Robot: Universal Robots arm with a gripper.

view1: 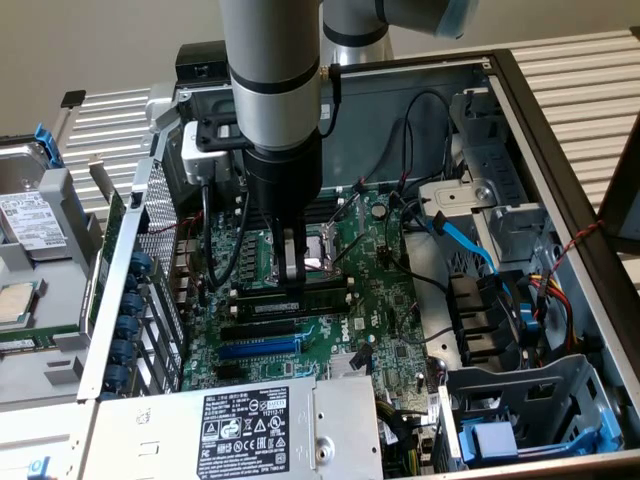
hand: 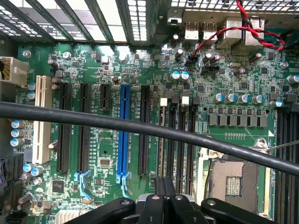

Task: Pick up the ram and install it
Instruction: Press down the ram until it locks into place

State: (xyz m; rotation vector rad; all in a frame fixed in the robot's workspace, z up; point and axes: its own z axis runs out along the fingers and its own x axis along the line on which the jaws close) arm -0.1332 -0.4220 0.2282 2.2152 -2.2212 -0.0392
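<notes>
The robot's hand is squeezed shut, pressing down on the long, thin green ram stick sitting in a black slot on the green motherboard, so it looks nearly installed.

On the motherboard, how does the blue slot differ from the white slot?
The blue slot stands between black slots; the white slot ends the row. The blue slot carries a pale blue latch; the white slot shows none. Both are empty, parallel, and pass under the black cable.
</notes>
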